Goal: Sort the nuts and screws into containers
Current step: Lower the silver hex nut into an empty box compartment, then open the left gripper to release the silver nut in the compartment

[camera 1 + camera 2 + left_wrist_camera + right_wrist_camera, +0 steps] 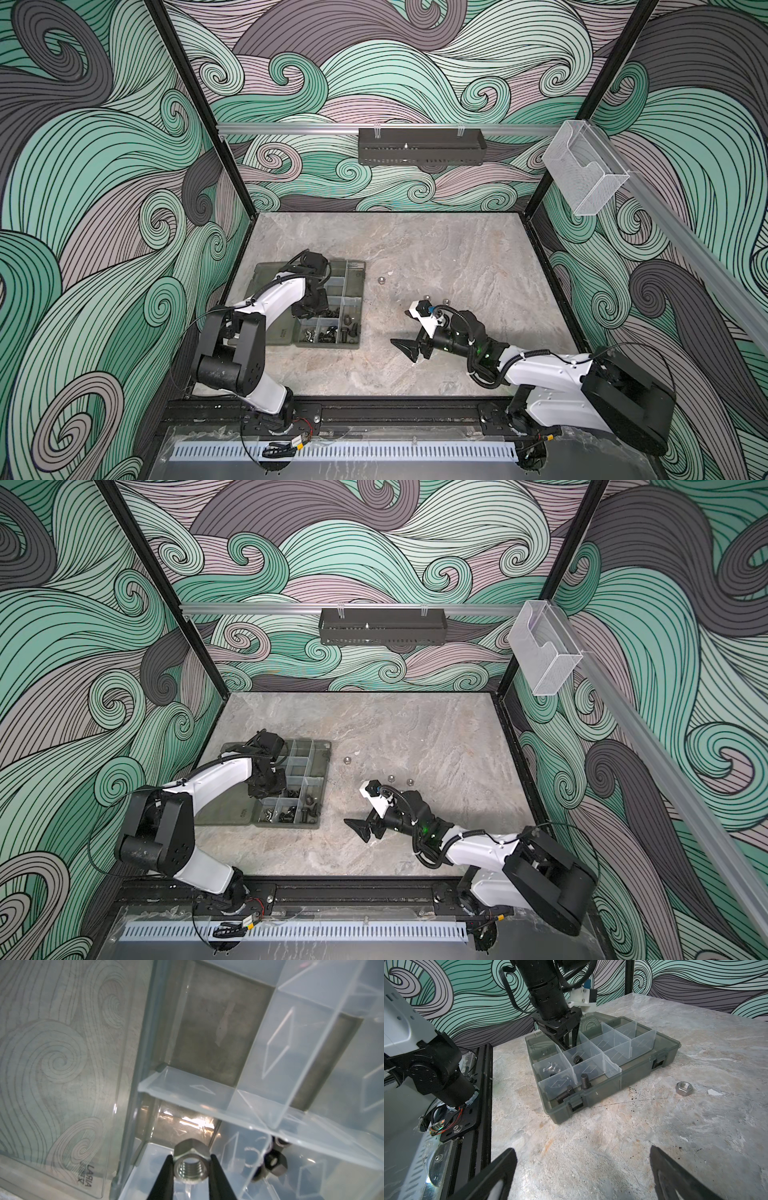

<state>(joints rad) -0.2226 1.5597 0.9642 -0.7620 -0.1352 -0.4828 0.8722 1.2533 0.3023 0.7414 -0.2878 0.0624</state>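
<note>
Silver nut (pixel 191 1164) clamped in left gripper (pixel 568 1043), down in a container (pixel 182 1124) along the organizer box (pixel 612 1088) lid-side edge; right gripper (pixel 583 1172) spread wide, empty, over tabletop (pixel 612 1136).

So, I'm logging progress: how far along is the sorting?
Done: black bolts and nuts lie in compartments of the organizer box. In hand: the left gripper holds a silver nut over it. Left: three silver pieces on the table, one plainly a nut; the right gripper is open, empty.

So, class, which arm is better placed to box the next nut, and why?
Left: the left gripper holds a silver nut over an organizer compartment; the right gripper hangs open above the table.
</note>
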